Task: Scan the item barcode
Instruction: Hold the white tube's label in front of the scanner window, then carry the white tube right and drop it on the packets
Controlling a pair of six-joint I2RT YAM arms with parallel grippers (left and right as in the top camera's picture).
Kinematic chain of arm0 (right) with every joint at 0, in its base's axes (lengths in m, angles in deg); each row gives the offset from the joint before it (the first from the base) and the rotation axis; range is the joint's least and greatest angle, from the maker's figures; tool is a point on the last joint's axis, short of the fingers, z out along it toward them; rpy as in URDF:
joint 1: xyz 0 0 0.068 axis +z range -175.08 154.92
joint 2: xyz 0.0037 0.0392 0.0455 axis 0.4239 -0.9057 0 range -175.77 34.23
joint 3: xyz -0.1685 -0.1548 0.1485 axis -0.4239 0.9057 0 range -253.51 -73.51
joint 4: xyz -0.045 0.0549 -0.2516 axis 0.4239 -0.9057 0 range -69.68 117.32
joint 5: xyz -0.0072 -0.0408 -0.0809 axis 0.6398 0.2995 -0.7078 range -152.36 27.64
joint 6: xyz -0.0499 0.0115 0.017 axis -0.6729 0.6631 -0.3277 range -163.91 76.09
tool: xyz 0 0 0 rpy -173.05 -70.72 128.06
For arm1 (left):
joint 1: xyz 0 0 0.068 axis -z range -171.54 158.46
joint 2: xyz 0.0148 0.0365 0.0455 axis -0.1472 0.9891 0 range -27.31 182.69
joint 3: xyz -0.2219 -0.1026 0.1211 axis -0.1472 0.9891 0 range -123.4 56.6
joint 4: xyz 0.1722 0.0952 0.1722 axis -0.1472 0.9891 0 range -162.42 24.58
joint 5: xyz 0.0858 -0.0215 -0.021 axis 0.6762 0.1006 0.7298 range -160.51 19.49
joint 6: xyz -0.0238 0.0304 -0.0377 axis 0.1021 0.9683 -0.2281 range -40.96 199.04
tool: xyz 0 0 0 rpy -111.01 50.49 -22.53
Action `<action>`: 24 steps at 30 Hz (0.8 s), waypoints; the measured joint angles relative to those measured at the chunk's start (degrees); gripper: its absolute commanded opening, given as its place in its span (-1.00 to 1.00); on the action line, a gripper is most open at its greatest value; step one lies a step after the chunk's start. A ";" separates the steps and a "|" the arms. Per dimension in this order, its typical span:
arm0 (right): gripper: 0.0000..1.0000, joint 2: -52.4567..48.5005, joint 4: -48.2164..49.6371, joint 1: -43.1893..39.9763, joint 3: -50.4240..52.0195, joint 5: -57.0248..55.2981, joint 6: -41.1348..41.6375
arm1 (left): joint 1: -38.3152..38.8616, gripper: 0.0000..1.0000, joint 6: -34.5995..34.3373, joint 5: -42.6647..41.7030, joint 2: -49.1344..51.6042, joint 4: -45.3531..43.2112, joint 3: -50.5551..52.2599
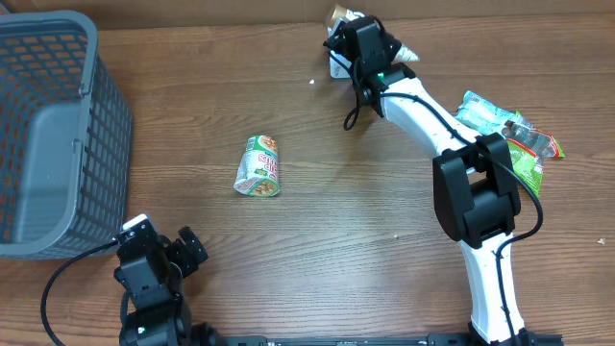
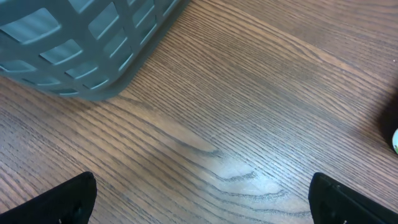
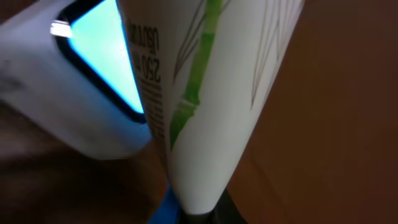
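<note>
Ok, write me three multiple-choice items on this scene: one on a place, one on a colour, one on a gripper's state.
1. Where is the white tube?
A. in the basket
B. at the scanner, by its lit window
C. in the left gripper

2. What colour is the mesh basket?
A. grey
B. red
C. yellow

3. How is the left gripper?
A. shut on the white tube
B. open and empty
C. shut on nothing

Answers:
1 B: the right wrist view shows the tube right beside the glowing window.
2 A: its mesh walls are grey in both views.
3 B: its jaws stand wide apart with nothing between them.
</note>
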 measured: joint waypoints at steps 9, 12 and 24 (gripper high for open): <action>-0.93 12.39 -22.99 -1.95 0.15 15.58 23.06 | 0.00 0.99 0.02 0.00 0.00 0.00 0.00; -0.93 20.59 -31.12 -4.52 0.07 24.41 34.03 | 0.00 0.99 0.02 0.00 0.00 0.02 0.00; -0.93 24.09 -44.48 -28.72 -0.26 45.75 60.70 | 0.00 0.99 0.02 0.00 0.00 0.00 0.00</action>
